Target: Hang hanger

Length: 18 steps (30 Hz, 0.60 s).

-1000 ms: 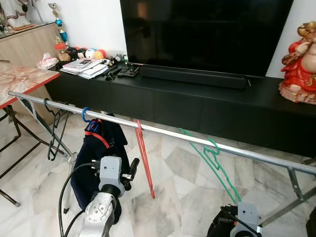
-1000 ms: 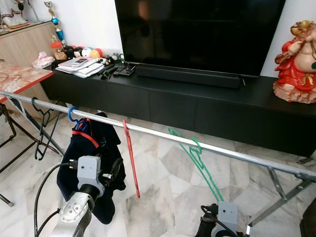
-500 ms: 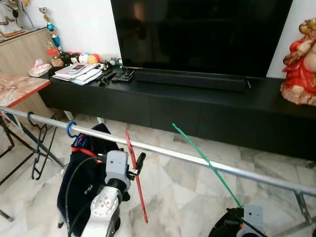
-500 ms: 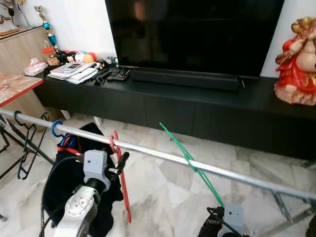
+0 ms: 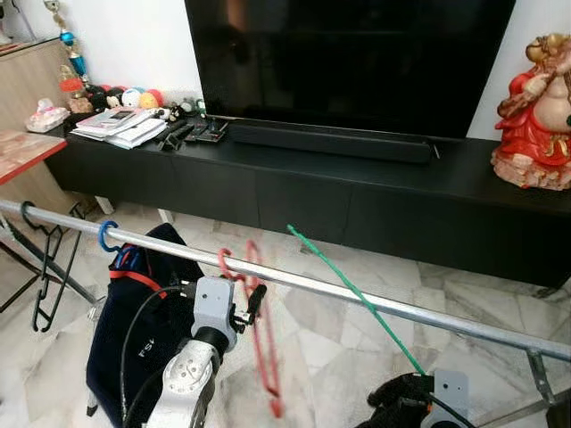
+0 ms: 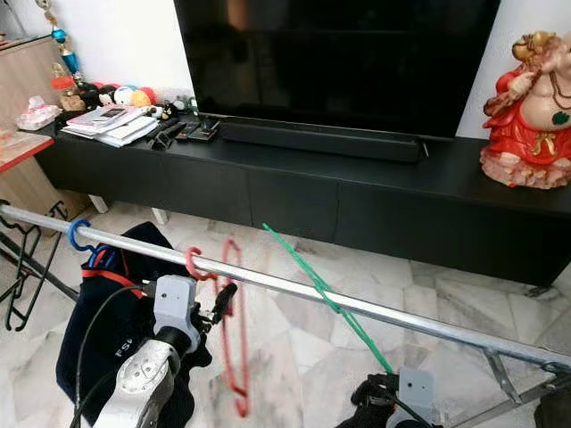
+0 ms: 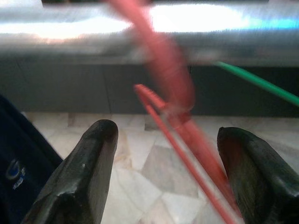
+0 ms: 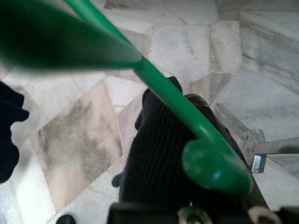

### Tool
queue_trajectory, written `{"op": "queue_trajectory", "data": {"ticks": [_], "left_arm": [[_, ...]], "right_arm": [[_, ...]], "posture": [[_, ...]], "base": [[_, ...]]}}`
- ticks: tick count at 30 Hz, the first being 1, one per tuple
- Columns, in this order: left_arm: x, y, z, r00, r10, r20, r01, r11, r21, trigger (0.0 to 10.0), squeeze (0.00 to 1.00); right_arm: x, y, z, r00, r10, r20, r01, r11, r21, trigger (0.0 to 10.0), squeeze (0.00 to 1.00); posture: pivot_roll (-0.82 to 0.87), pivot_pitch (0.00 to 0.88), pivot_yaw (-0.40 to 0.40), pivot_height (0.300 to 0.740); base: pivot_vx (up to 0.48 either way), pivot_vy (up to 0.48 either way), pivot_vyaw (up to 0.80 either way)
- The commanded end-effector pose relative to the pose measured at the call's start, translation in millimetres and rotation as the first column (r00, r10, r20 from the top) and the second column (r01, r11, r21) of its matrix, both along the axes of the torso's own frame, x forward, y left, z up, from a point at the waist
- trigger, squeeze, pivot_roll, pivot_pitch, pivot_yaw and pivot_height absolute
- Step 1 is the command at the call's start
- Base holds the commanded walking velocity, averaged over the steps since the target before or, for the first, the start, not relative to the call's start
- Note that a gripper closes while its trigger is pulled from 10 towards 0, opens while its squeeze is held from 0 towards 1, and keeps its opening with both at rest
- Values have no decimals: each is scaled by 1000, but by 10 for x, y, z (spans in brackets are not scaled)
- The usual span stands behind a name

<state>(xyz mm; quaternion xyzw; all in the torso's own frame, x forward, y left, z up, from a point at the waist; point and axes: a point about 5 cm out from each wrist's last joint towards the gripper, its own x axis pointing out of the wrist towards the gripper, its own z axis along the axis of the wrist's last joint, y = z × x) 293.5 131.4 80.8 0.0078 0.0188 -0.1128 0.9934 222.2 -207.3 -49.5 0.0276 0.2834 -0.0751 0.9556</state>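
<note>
A silver rail (image 5: 357, 299) runs across in front of me. A red hanger (image 5: 259, 339) hangs from it by its hook and is blurred with motion. My left gripper (image 5: 253, 301) is right beside it, open, and the red hanger (image 7: 180, 121) passes between its black fingers (image 7: 88, 158) without a grip. Low on the right, my right gripper (image 5: 403, 394) is shut on the lower end of a green hanger (image 5: 357, 299). That hanger slants up across the rail, its tip above and beyond it. The green hanger (image 8: 177, 100) is close and blurred in the right wrist view.
A blue hook (image 5: 107, 237) holds a dark garment (image 5: 134, 330) on the rail's left part, with a black hanger (image 5: 40, 276) further left. Behind stand a long black TV console (image 5: 375, 192), a TV (image 5: 348, 62) and a red statue (image 5: 533, 116). The floor is marble tile.
The view has shifted right. The green hanger has turned edge-on, its top now poking above the rail. The red hanger has begun to swing, with the left gripper closer to it.
</note>
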Motion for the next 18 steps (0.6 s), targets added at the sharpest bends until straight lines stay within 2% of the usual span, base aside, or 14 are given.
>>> {"op": "queue_trajectory", "data": {"ticks": [1,7,18], "left_arm": [[-15,28,-67,999,10,-42,-9,1000,23,10000,0],[27,45,-113,990,35,-139,-39,999,-27,10000,0],[34,2,-227,970,9,-242,0,999,37,10000,0]], "right_arm": [[17,29,2,1000,10,-3,-10,1000,4,10000,0],[4,37,-11,1000,20,-14,-20,1000,1,10000,0],[15,55,-5,1000,26,-9,-26,1000,-3,10000,0]], "posture": [[-11,48,25,740],[-10,48,25,740],[-9,50,24,740]], "base": [[0,0,0],[0,0,0],[0,0,0]]}}
